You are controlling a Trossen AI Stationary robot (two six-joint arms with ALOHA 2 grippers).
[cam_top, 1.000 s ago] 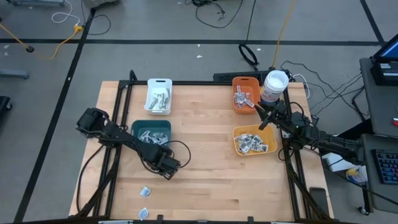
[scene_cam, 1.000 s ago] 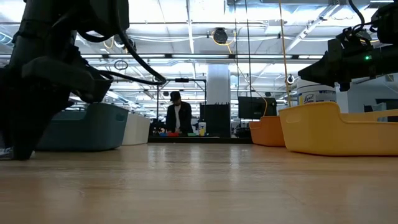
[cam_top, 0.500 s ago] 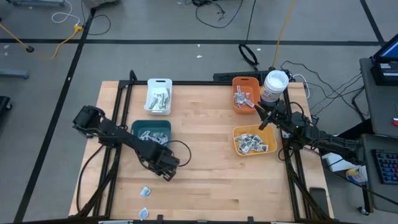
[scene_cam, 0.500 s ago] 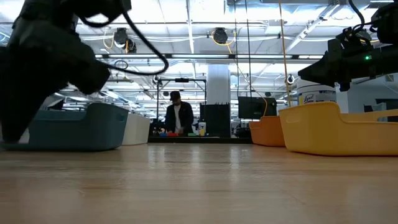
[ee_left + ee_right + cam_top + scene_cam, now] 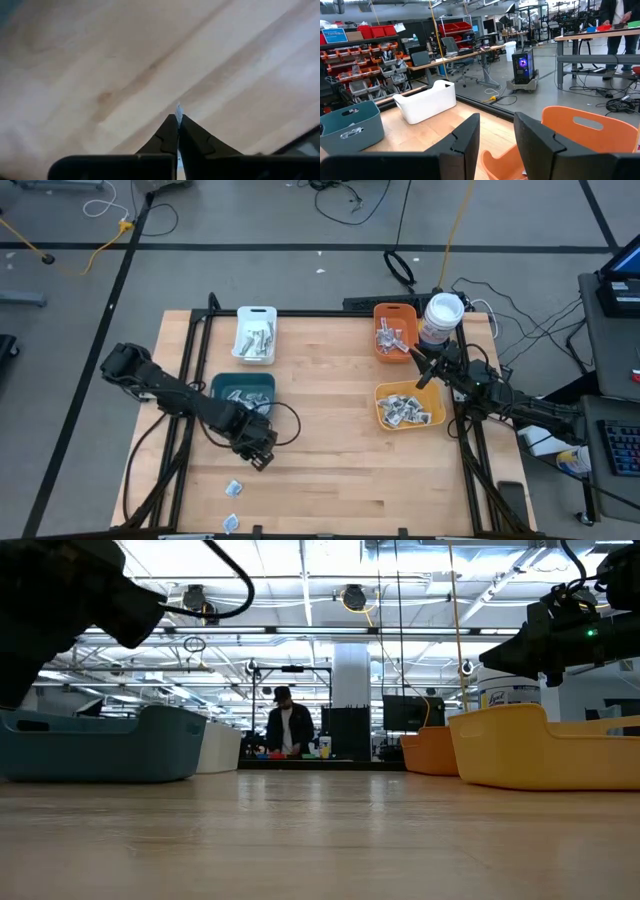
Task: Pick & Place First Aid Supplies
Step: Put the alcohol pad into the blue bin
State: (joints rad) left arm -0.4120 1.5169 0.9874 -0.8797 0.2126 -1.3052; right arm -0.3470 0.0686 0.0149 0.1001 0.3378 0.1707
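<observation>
Here the left tool (image 5: 258,452) hangs over bare bench (image 5: 330,430) just in front of the teal bin (image 5: 243,392), its fingers pressed together on a thin white sliver of packet (image 5: 178,109) that pokes out past the tips in the left wrist view. What the coming move turns on, as I judge it, is that the teal bin lies just behind the tool, toward the far side of the bench, so a short carry that way would bring the packet over it; which way the packet's long axis runs cannot be told from so little of it. Two loose packets (image 5: 234,488) lie on the bench nearer the front edge, close to this arm and well apart from the other. A white bin (image 5: 256,335) holds more supplies behind the teal one. Over on the right, the right tool (image 5: 417,367) waits with fingers spread between the orange bin (image 5: 395,330) and the yellow bin (image 5: 408,406), both holding packets. Against a second ago, the left arm has drawn back toward the bench's left side and risen in the low view; the right arm has not stirred.
</observation>
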